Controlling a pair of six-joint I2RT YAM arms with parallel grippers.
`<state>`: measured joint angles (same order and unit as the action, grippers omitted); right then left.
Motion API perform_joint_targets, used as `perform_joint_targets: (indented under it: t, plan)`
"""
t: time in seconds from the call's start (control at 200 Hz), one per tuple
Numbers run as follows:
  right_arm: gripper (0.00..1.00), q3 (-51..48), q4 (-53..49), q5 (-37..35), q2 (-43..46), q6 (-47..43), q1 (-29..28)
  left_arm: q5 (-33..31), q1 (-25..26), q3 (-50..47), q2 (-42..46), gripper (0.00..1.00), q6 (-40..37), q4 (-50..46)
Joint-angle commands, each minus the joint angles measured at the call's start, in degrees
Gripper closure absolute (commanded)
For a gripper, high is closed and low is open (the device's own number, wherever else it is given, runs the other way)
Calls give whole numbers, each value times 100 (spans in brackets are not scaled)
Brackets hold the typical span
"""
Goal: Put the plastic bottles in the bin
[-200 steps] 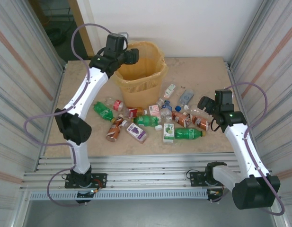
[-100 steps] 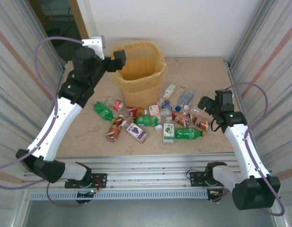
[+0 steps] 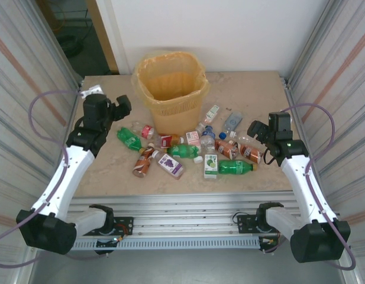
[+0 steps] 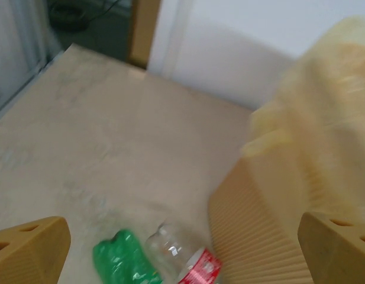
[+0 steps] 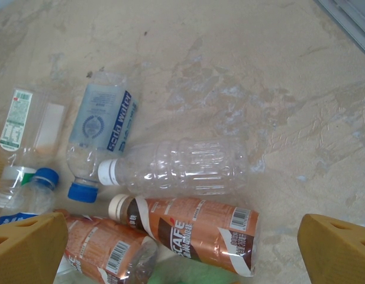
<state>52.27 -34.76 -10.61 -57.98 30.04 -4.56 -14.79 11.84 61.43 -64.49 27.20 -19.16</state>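
Note:
The orange-yellow bin (image 3: pixel 170 83) with its yellow liner stands at the back middle of the table. Several plastic bottles lie in front of it, from a green one (image 3: pixel 129 139) to a brown one (image 3: pixel 250 152). My left gripper (image 3: pixel 123 105) hangs open and empty left of the bin. In the left wrist view, blurred, the left gripper (image 4: pixel 183 236) is above a green bottle (image 4: pixel 120 260) and a clear red-labelled bottle (image 4: pixel 182 260), beside the bin (image 4: pixel 288 195). My right gripper (image 3: pixel 256 131) is open and empty. In the right wrist view the right gripper (image 5: pixel 182 228) hovers over a brown coffee bottle (image 5: pixel 194 228) and a clear white-capped bottle (image 5: pixel 182 168).
Corrugated metal walls (image 3: pixel 28 89) close both sides, and a metal rail (image 3: pixel 182 207) runs along the near table edge. A soda-water bottle (image 5: pixel 102 133) and a second brown bottle (image 5: pixel 105 248) lie left of the right gripper. Bare tabletop (image 3: pixel 253 94) lies right of the bin.
My left arm has swung back from the bin's rim, down and to the left over the table, and its jaws have widened. The right arm has not moved.

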Motion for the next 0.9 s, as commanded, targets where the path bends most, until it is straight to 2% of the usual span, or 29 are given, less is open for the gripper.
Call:
perform_joint_targets:
  t: [0.0, 0.225, 0.411, 0.586, 0.892]
  plan:
    - [2, -6, -22, -11, 46, 134, -52, 328, -367, -486, 75, 1, 721, -102]
    - [2, 29, 11, 28, -44, 141, -45, 791, -759, -869, -477, 1, 999, 23]
    - [2, 89, 9, 69, -154, 151, -58, 1170, -762, -689, -1373, 1, 1000, 38]
    - [2, 166, -83, -14, -167, 128, -63, 1277, -759, -510, -2125, 1, 1009, 52]
    - [2, 201, -97, -73, -195, 109, -64, 1417, -761, -415, -2757, 4, 1020, 116]
